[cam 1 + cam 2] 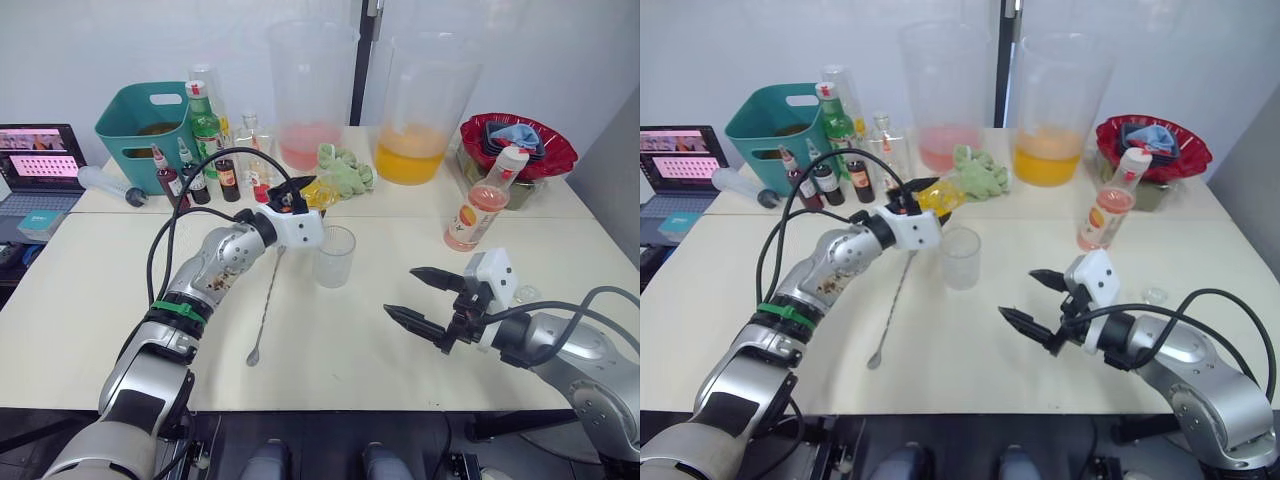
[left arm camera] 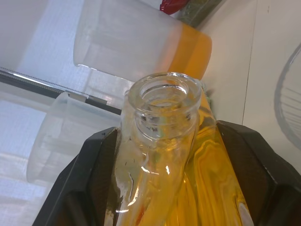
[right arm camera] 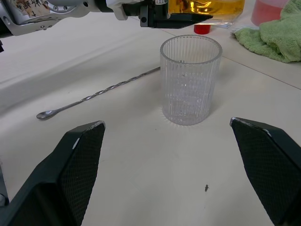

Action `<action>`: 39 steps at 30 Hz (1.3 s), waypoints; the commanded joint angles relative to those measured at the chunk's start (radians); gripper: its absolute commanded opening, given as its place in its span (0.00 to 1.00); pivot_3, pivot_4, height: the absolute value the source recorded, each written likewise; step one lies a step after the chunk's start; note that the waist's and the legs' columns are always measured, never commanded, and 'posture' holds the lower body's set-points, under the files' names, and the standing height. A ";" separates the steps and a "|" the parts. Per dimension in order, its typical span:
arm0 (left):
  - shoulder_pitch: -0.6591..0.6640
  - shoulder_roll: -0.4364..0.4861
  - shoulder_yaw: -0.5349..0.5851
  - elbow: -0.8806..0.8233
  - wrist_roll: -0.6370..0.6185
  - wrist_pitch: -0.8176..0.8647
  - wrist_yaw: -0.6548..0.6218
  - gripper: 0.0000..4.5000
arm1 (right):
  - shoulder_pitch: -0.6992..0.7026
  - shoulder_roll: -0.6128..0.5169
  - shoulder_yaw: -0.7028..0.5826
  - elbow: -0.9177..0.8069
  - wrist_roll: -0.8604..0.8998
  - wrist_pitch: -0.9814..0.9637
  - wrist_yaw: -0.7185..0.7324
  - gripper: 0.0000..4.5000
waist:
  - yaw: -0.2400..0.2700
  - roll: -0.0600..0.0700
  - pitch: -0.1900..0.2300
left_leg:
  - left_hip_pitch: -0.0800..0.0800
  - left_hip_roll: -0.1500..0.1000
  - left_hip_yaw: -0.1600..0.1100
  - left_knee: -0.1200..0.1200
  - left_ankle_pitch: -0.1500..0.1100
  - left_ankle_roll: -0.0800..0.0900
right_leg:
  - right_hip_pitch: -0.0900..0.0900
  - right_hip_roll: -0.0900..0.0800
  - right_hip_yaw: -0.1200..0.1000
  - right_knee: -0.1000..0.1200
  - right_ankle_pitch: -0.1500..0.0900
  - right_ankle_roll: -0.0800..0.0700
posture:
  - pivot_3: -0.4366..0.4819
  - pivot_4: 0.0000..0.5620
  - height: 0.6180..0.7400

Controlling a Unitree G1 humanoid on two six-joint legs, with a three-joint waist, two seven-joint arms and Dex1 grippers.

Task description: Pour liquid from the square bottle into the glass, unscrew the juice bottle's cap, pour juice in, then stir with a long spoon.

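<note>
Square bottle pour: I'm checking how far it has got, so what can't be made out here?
- Square bottle, head views: body mostly hidden behind the left end effector.
- Square bottle's base, left wrist view: cut off by the frame edge.
- Juice bottle label: too small to read.

No text, brand or number can be read anywhere. The juice bottle (image 1: 478, 212) wears an orange-and-white label, the small dark bottles (image 1: 198, 182) and the tall green bottle (image 1: 205, 126) carry labels, and the laptop screen (image 1: 38, 156) shows rows of content, all too small to make out.
</note>
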 commanded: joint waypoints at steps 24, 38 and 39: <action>-0.093 0.082 -0.087 -0.026 0.298 -0.107 0.319 0.61 | -0.042 0.022 0.032 -0.037 0.009 0.005 -0.034 1.00 | 0.000 0.000 0.000 | 0.000 -0.001 0.000 0.000 0.000 0.000 | 0.000 0.000 0.000 0.001 0.000 0.000 | 0.48 0.27 1.00; -0.118 0.097 -0.123 -0.006 0.379 -0.073 0.413 0.61 | -0.060 0.023 0.039 -0.031 0.010 0.012 -0.046 1.00 | -0.001 0.000 0.000 | 0.000 -0.001 0.000 0.001 0.000 0.000 | 0.000 0.000 0.000 0.002 0.000 0.000 | 0.48 0.27 1.00; -0.119 0.097 -0.123 -0.004 0.379 -0.071 0.415 0.61 | -0.061 0.024 0.040 -0.029 0.010 0.012 -0.046 1.00 | -0.001 0.000 0.000 | 0.000 -0.001 0.000 0.001 0.000 0.000 | -0.001 0.000 0.000 0.002 0.000 0.000 | 0.48 0.27 1.00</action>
